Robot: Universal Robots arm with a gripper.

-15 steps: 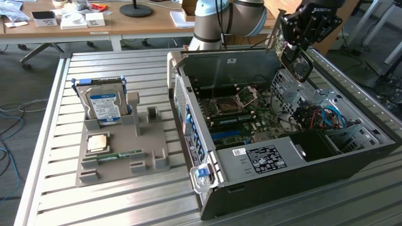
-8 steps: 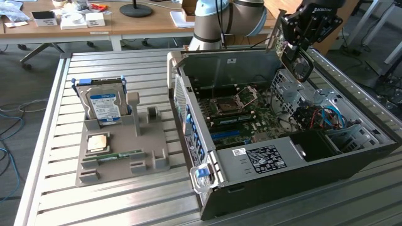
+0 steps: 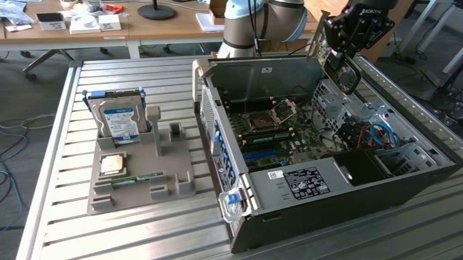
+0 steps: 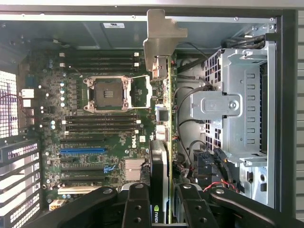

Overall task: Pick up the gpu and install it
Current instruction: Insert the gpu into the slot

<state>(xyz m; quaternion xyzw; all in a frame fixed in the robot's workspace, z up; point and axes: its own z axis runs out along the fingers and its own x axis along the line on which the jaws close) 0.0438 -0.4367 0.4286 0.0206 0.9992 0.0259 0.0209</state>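
Note:
My gripper (image 3: pixel 348 39) hangs above the far right corner of the open computer case (image 3: pixel 405 187) and is shut on the gpu (image 3: pixel 346 73). The gpu is a dark card held on edge, its silvery bracket (image 3: pixel 317 40) pointing toward the case's back wall. In the wrist view the gpu (image 4: pixel 164 142) appears edge-on between my black fingers (image 4: pixel 137 206), and my gripper (image 4: pixel 164 211) clamps its near end. Its bracket (image 4: pixel 159 40) is in the air above the case. Below it lies the green motherboard (image 4: pixel 95 137) with a blue slot (image 4: pixel 83 151) and the empty processor socket (image 4: pixel 105 93).
A grey drive cage (image 4: pixel 237 104) and bundled cables (image 3: pixel 369 135) stand beside the card. On the exterior view's left, a grey holder (image 3: pixel 137 179) carries a hard drive (image 3: pixel 119 122), a memory stick (image 3: pixel 130 180) and a small chip (image 3: pixel 110 163). Slatted metal table (image 3: pixel 145 233) underneath.

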